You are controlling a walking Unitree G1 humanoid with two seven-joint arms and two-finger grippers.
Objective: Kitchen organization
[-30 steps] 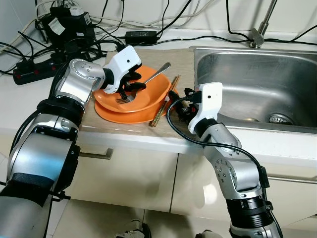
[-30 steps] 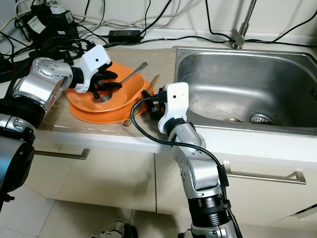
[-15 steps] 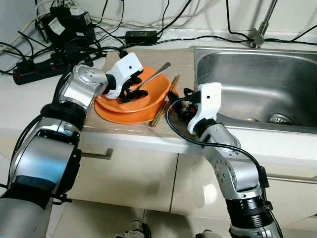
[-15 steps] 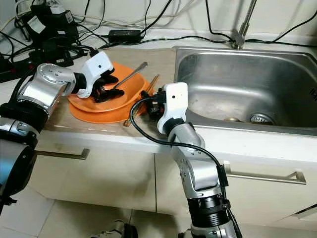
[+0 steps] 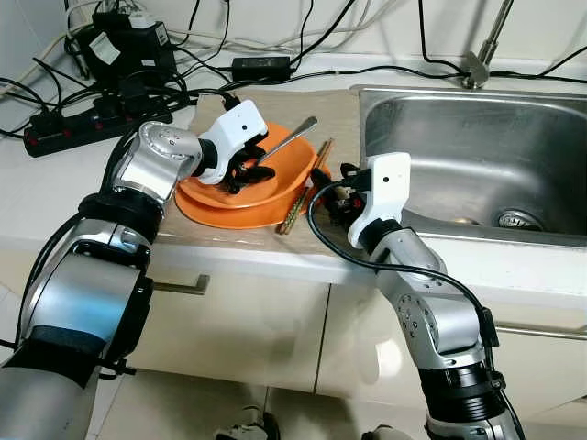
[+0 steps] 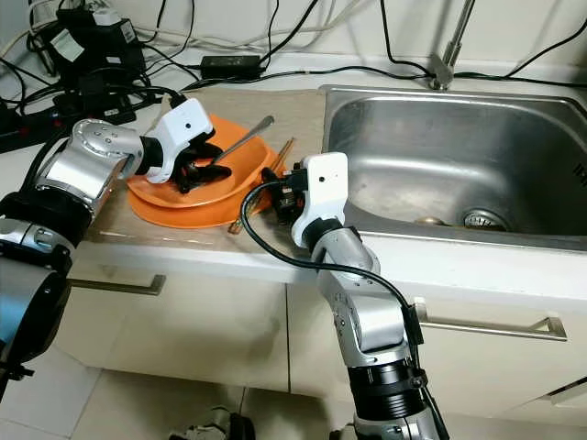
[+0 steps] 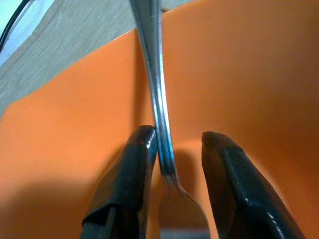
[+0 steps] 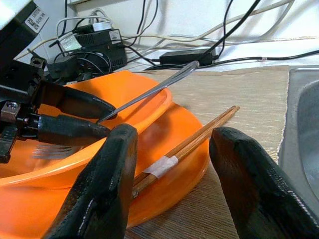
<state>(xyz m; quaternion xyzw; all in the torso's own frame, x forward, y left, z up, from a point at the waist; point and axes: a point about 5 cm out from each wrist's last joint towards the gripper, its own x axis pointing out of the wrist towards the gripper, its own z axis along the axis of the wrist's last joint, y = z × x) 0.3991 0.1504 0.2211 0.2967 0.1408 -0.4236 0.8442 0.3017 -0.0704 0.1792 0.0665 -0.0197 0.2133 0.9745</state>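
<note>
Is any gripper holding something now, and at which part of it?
The left gripper has its fingers around the fork low on the handle, near the tines, but a gap remains, so no firm hold. The right gripper holds nothing.

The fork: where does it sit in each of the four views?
Left eye: fork in the orange bowl, handle toward the sink.
Right eye: same bowl, left of centre.
Left wrist: centre, between the left gripper jaws.
Right wrist: upper left.
Shared landmark: the orange bowl.
</note>
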